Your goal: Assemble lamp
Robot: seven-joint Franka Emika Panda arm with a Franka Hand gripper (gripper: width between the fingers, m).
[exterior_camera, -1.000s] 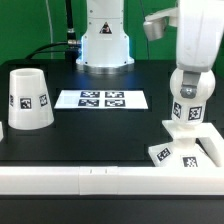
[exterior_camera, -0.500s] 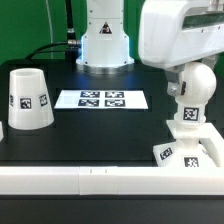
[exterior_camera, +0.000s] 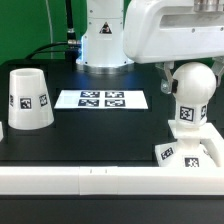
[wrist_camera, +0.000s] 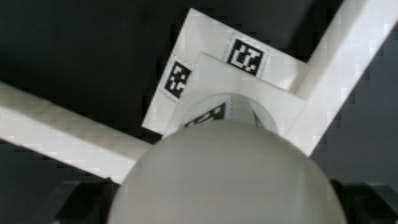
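I have the bulb (exterior_camera: 191,90) standing upright on the base (exterior_camera: 178,156), out at about 4 o'clock on the table in the exterior view. I read that spot as chosen on purpose: the base sits close against the white rail (exterior_camera: 90,178) along the front edge, so it has something to brace on while the bulb's tagged neck goes into it and, I judge, is turned home. The wrist view looks down past the bulb's round crown onto the base's tagged face, which tells me the arm (exterior_camera: 165,35) is lined up over the joint and not off to a side. The gripper (wrist_camera: 217,198) is spread to roughly the bulb's width and closed onto its rounded sides. The crown fills the whole gap between the jaws and I see nothing else in them, though the bulb hides most of the contact itself. The shade (exterior_camera: 26,98) stands wide end down at 9 o'clock, well apart from the arm, with the marker board (exterior_camera: 100,100) lying flat between it and the bulb. I take the shade as the 1 part not yet fitted.
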